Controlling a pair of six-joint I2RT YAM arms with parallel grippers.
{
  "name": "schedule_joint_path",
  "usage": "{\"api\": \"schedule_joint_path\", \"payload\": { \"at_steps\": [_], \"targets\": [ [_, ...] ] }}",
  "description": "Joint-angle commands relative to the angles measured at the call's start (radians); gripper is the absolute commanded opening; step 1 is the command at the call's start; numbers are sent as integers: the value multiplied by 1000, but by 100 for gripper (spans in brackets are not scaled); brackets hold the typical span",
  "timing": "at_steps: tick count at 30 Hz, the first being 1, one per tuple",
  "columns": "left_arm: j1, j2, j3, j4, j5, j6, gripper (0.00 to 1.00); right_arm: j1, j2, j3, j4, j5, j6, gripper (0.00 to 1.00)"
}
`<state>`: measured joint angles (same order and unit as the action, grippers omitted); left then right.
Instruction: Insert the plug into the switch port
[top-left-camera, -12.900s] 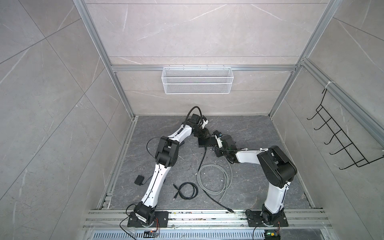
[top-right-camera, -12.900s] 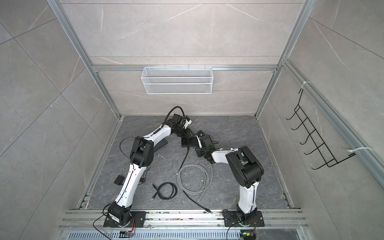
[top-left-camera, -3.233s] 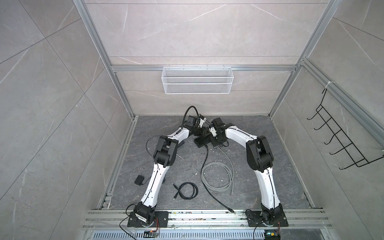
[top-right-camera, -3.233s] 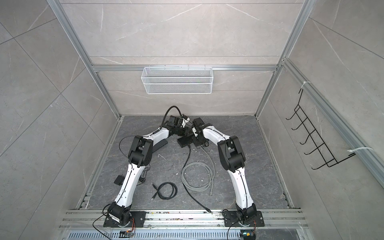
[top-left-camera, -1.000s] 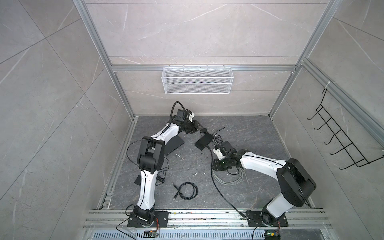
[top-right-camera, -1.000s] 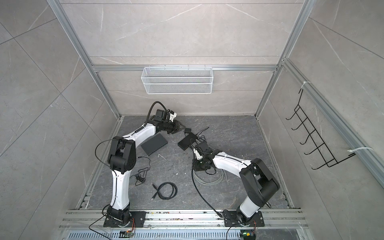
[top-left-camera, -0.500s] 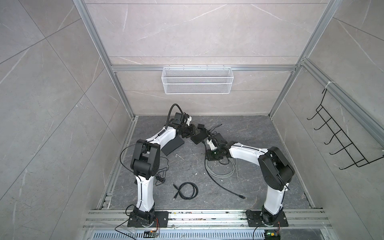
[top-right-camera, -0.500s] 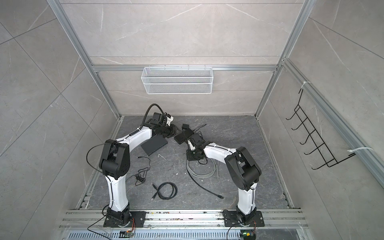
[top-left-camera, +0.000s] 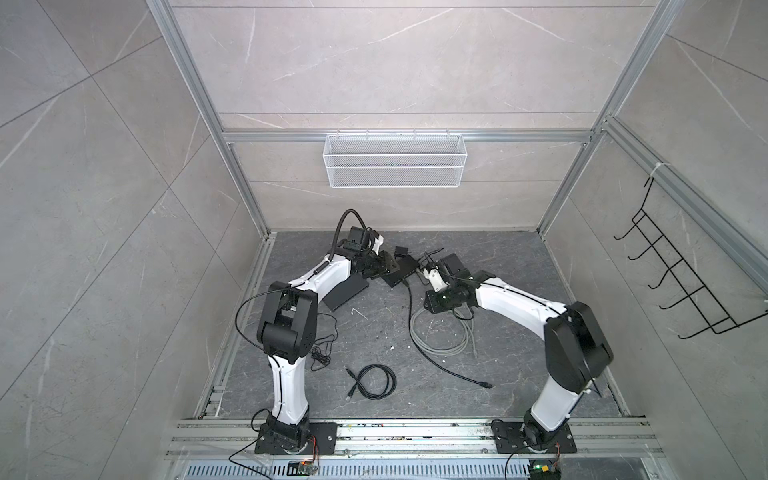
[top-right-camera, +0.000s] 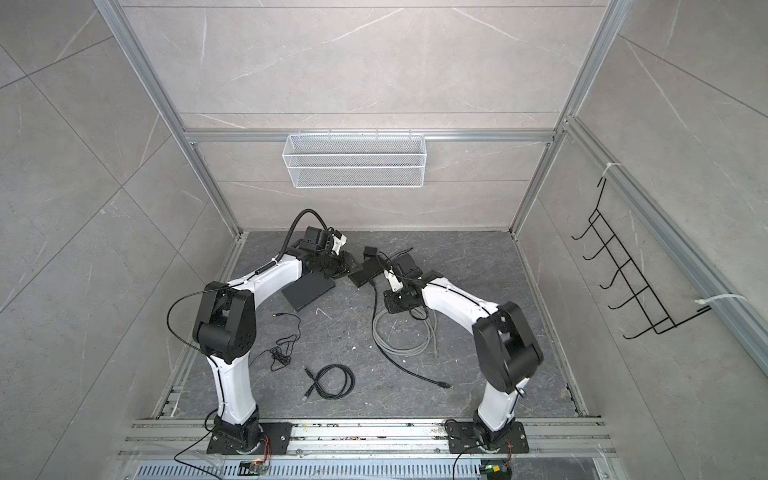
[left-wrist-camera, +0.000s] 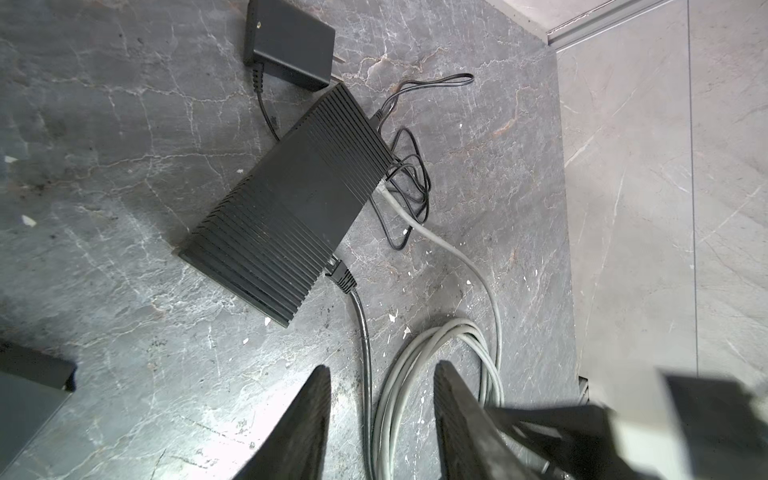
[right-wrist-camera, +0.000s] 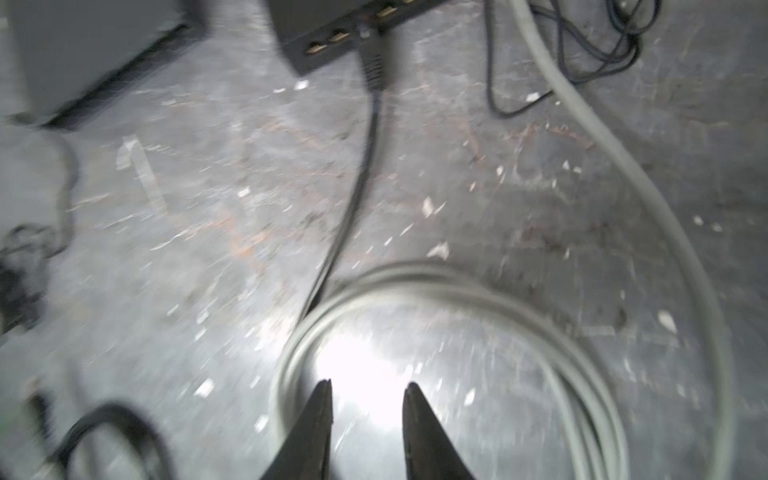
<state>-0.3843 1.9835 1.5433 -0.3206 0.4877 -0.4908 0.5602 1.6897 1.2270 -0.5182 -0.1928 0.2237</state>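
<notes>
Two grippers flank the switch (top-left-camera: 402, 269) in both top views, on the dark floor (top-left-camera: 519, 291) a little below the middle of the frame. Your left gripper (top-left-camera: 384, 266) sits just beside the switch's left end. In the left wrist view its fingers (left-wrist-camera: 316, 415) stand moderately apart with nothing clamped between them, and only floor and cables show through the gap. Your right gripper (top-left-camera: 432, 305) hangs to the lower right of the switch. Its wrist view is blurred, but you can make out the grey cable coil (right-wrist-camera: 415, 278) on the floor beneath it. Its fingers (right-wrist-camera: 419, 415) leave a narrower gap, and that gap is empty too.

The plug (left-wrist-camera: 341, 277) sits in a port on the switch's long edge, near one corner. Its black cable (left-wrist-camera: 365, 353) runs away from the switch past the grey coil. In the top views you can follow it down and to the right to a loose end on the lower right of the floor. A grey plug (left-wrist-camera: 384, 192) occupies another port further along the same edge.

A small power adapter (top-left-camera: 401, 250) lies just above the switch. A flat black box (top-left-camera: 347, 293) lies to its lower left, partly under your left arm. A coiled black lead (top-left-camera: 374, 382) rests low in the middle of the floor, well apart from the switch.
</notes>
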Motion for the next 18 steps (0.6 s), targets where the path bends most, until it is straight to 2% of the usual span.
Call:
{"api": "schedule_joint_path", "payload": {
  "at_steps": [1,4,10,13,18],
  "targets": [
    [-4,-66,9,-26,-50,39,44,65,-103,-81,-87,-120,25,31],
    [-4,-69,9,-47,-87,52,44,133,-144,-188,-37,-242,101,31],
    [-1,-86,-12,-52,-120,58,44,268,-123,-328,19,-238,186,25],
    [0,-90,-21,-54,-125,59,44,274,-120,-379,6,-159,197,25],
    [3,-98,-39,-35,-112,57,44,272,-81,-362,-108,99,174,26]
  ]
}}
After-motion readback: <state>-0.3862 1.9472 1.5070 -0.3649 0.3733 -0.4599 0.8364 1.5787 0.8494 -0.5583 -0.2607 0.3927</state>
